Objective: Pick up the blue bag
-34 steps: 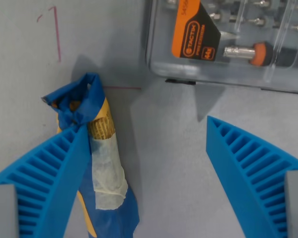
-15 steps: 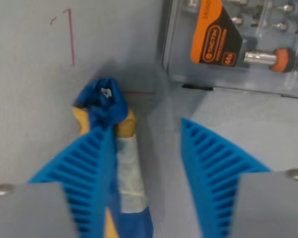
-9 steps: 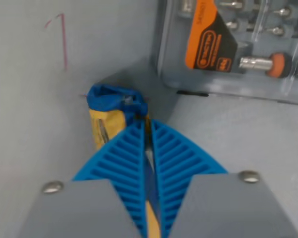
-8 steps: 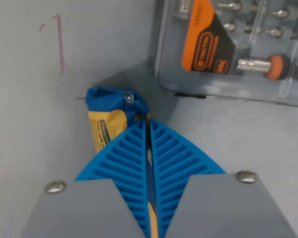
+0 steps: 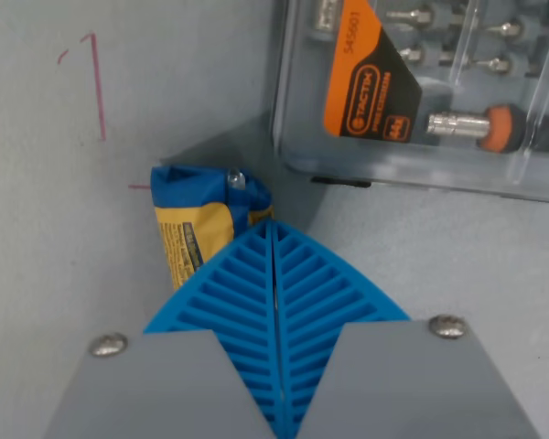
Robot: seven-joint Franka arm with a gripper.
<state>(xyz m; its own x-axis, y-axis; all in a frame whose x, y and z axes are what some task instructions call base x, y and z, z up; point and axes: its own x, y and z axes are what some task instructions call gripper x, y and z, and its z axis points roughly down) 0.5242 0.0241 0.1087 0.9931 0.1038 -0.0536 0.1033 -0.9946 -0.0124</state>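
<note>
the blue bag (image 5: 201,219) looks like a small, light, soft pouch of crinkly film, blue at its bunched end with a yellow printed panel below; it would likely crumple under pressure and not resist, and the film may be a little slick, so a pinch across the flattened body behind the bunched end seems the safest hold. it lies on the grey table (image 5: 457,247) just beside the near corner of the clear bit case (image 5: 421,91), toward the wrist view's left of that case and not visibly touching it. the gripper (image 5: 273,229) has its ribbed blue fingers (image 5: 229,293) pressed together with no gap showing between them, meeting right at the bag's edge nearest the case. the bag's lower part is hidden behind the fingers, so it appears clenched on a thin fold of the bag, though how much film is caught cannot be told.
</note>
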